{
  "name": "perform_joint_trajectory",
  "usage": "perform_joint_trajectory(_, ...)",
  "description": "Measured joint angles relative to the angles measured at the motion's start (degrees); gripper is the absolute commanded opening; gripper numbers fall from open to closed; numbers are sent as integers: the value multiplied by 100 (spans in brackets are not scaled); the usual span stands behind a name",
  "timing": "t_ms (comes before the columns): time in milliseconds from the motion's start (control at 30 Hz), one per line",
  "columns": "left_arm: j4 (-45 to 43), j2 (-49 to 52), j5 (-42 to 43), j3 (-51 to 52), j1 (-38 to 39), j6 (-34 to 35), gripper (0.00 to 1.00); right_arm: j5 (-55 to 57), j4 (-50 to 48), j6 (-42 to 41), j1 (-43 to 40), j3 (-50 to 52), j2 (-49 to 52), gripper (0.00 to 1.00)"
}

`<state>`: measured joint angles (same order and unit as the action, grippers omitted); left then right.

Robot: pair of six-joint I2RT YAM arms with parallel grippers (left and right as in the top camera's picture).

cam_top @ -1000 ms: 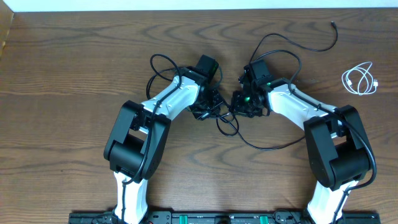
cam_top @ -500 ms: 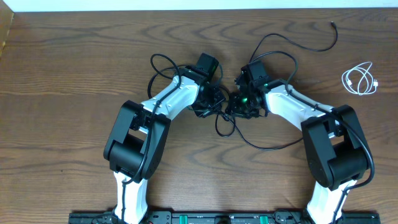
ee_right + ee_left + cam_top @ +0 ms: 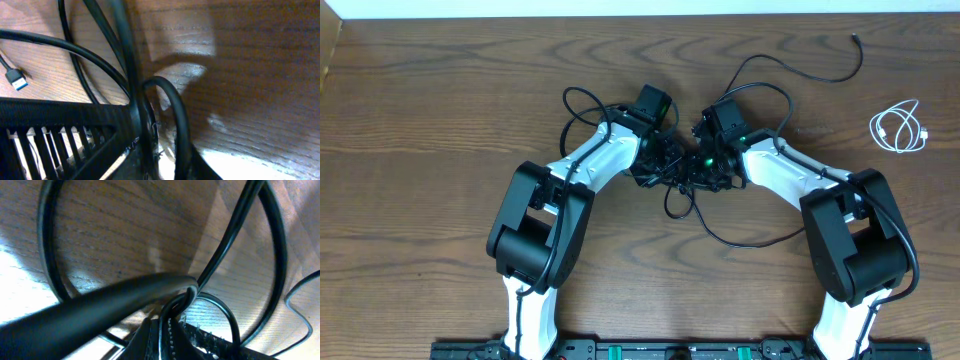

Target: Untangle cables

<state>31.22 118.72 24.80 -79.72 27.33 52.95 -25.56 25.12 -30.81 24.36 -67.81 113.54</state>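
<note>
The long black cable (image 3: 752,238) lies in loose loops round both grippers, and one plug end (image 3: 857,39) reaches the far right. At the table's middle my left gripper (image 3: 666,166) is shut on a strand of it. In the left wrist view the thin black cable (image 3: 235,230) runs down into the closed jaws of that gripper (image 3: 162,332). Close beside it, my right gripper (image 3: 696,168) is closing on another strand; the right wrist view shows the black cable (image 3: 176,112) passing between the jaws of this gripper (image 3: 147,145). The white cable (image 3: 898,128) lies coiled apart at the right.
A blue-tipped USB plug (image 3: 15,80) of the black cable lies on the wood at the left of the right wrist view. Thicker arm wires (image 3: 582,112) arc behind the left arm. The table's far edge (image 3: 640,14) runs along the top.
My right gripper has slid left, closing the gap to the left gripper, and its jaws have narrowed a little. The black loops below them shifted left. The left arm has stayed put.
</note>
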Motion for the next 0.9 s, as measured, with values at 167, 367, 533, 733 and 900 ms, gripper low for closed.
perform_joint_trajectory(167, 81, -4, -337, 0, 48, -17, 30, 0, 2, 11, 0, 0, 4, 2)
perform_joint_trajectory(367, 704, -79, -887, -2, 70, -380, 36, 79, 46, 31, 28, 2, 26, 2)
perform_joint_trajectory(533, 1196, -120, -1276, 0, -9, -855, 36, 90, 55, 140, -22, 2, 31, 5)
perform_joint_trajectory(733, 1556, -120, -1495, 0, -496, -1451, 36, 61, 116, 328, -234, 0, 31, 23)
perform_joint_trajectory(900, 1659, -120, -1587, 0, -994, -1722, 37, -398, 7, 767, -367, -4, 28, 43)
